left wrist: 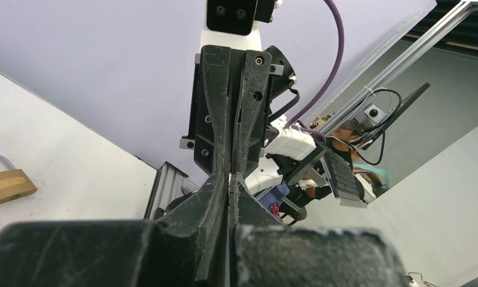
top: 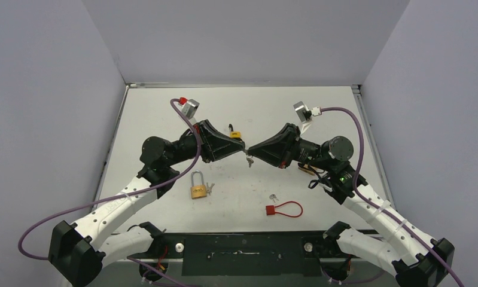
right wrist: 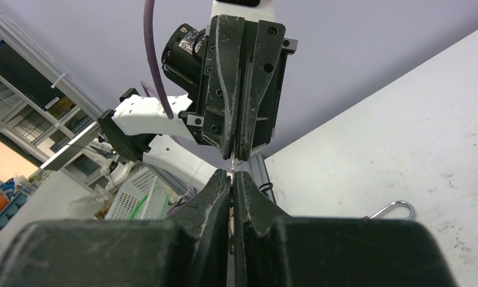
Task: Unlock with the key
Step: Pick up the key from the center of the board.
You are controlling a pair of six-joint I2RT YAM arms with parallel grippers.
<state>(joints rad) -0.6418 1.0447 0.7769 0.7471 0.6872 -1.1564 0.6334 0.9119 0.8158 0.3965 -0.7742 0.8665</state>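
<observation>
left jaws clenched, tip-to-tip with right jaws pinching key (right wrist: pixel 231 170) | key shows in wrist views and top | top alone shows red cable lock (top: pixel 283 209) on bench (top: pixel 320 113), nearward of jaws

No readable text, label, brand or number shows anywhere.

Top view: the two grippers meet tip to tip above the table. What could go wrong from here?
The left gripper and right gripper both seem to pinch one thin metal piece, probably the key; a tug from either could bend or drop it. Their tips nearly touch, so a small slip could knock them together. The brass padlock lies loose on the table, with nothing steadying it.
</observation>
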